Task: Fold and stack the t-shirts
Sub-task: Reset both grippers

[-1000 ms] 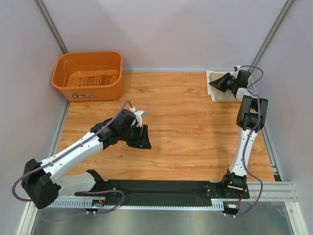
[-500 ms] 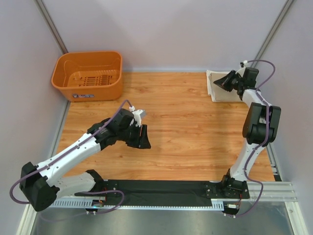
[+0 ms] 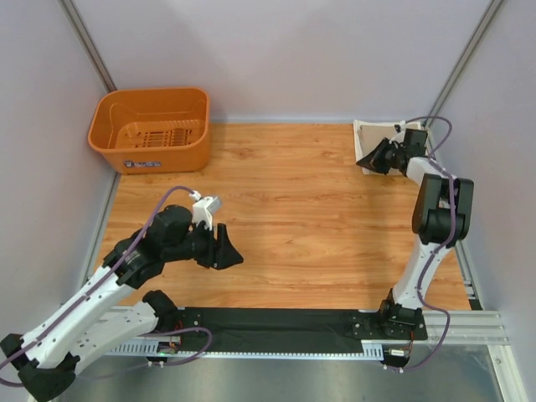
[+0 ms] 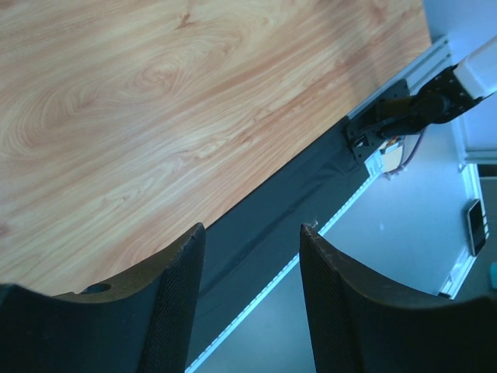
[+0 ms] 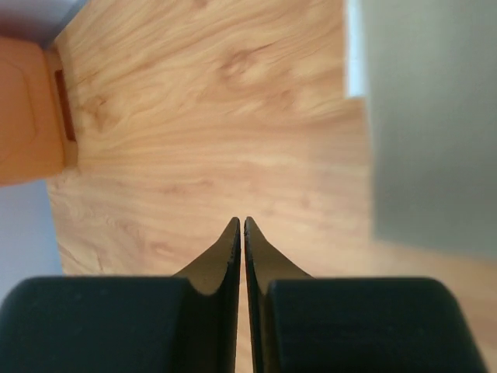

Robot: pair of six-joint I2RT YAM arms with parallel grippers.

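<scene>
A folded pale stack of t-shirts (image 3: 366, 134) lies at the table's back right corner; its tan top shows, with a cream-white layer beneath. My right gripper (image 3: 371, 159) hovers at the stack's near left edge. In the right wrist view this gripper (image 5: 239, 222) is shut with nothing between the jaws, above bare wood. My left gripper (image 3: 224, 252) is over the table's near left part. In the left wrist view it (image 4: 252, 230) is open and empty, over the table's front edge.
An orange plastic basket (image 3: 151, 127) stands at the back left, and shows in the right wrist view (image 5: 27, 109). A black strip (image 4: 287, 194) runs along the table's front edge, with the right arm's base (image 4: 396, 116) on it. Grey walls close in both sides.
My left arm has drawn back toward the near left, its gripper staying open. My right gripper rose a little and shifted toward the front at the stack's left edge.
</scene>
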